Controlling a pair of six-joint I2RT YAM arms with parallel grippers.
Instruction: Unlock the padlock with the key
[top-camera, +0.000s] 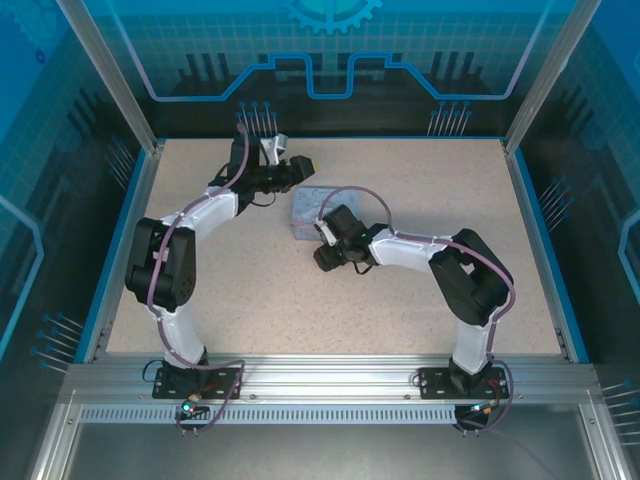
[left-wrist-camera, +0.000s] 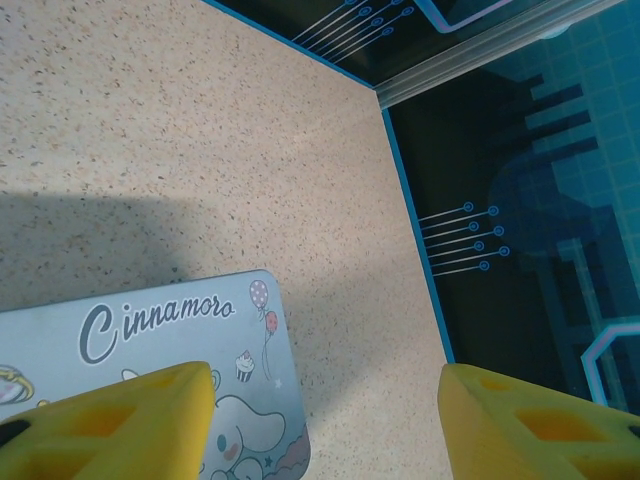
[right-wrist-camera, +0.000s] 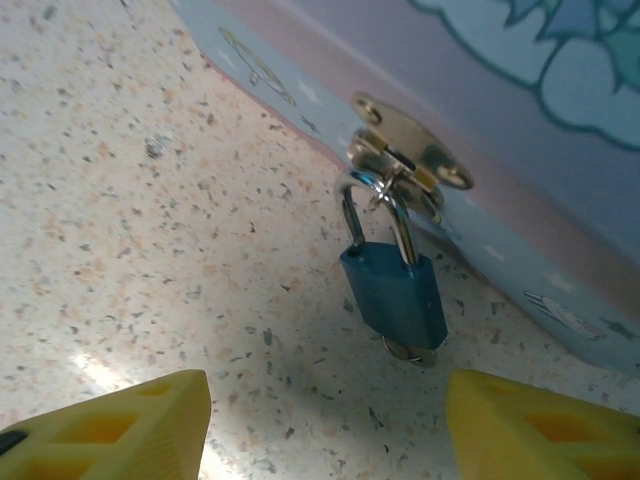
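Looks down on a speckled beige table (top-camera: 400, 300) edged in blue, inside a frame of blue-lit panels. Shows two white-and-black arms bolted at the near edge, the left arm (top-camera: 175, 250) and the right arm (top-camera: 465, 275), both bent in toward the table's middle. Places a pale blue tin (top-camera: 303, 212) flat on the table between their ends.

From the left wrist, takes in the tin's lid from above, printed with the script "Cinnamoro", balloons, a cupcake and a white cartoon figure. Hangs the left gripper (left-wrist-camera: 325, 400) over the tin's corner and the bare table beside it, yellow fingers (left-wrist-camera: 130, 425) parted wide, holding nothing.

From the right wrist, looks low along the table at the tin's side wall. Sets the right gripper (right-wrist-camera: 325, 420) just short of that wall, yellow fingers (right-wrist-camera: 110, 425) likewise spread wide, gripping nothing, touching nothing.

Finds a brass hasp (right-wrist-camera: 405, 155) on the tin's side. Finds the padlock (right-wrist-camera: 395, 295) hanging from that hasp by a thin silver shackle (right-wrist-camera: 350, 215), teal-blue body tilted, its lower end at or nearly at the table, apart from both spread fingers. Catches a small glint of metal under the padlock's lower end, possibly the key (right-wrist-camera: 412, 352), too small and shadowed to tell for sure.
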